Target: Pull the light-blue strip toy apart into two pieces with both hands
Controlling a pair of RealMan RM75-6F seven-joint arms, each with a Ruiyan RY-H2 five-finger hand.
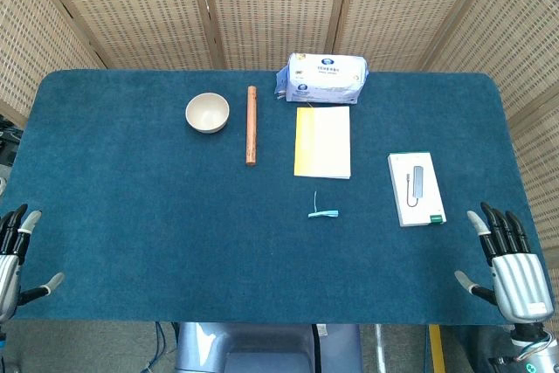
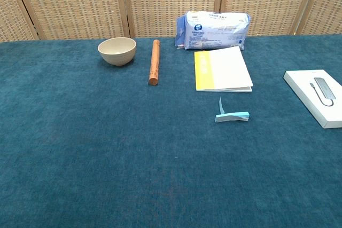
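The light-blue strip toy [image 1: 324, 212] lies flat on the blue table cover [image 1: 131, 216], just near of the yellow-edged booklet [image 1: 322, 141], untouched and in one piece. The left hand [image 1: 13, 255] hovers at the near left edge and the right hand [image 1: 507, 268] at the near right edge, both empty with fingers spread, well apart from the toy. Farther back sit a beige bowl [image 1: 207, 113], a wooden rod [image 1: 251, 125], a pack of wipes [image 1: 322, 77], and a white boxed adapter [image 1: 417, 188] on the right.
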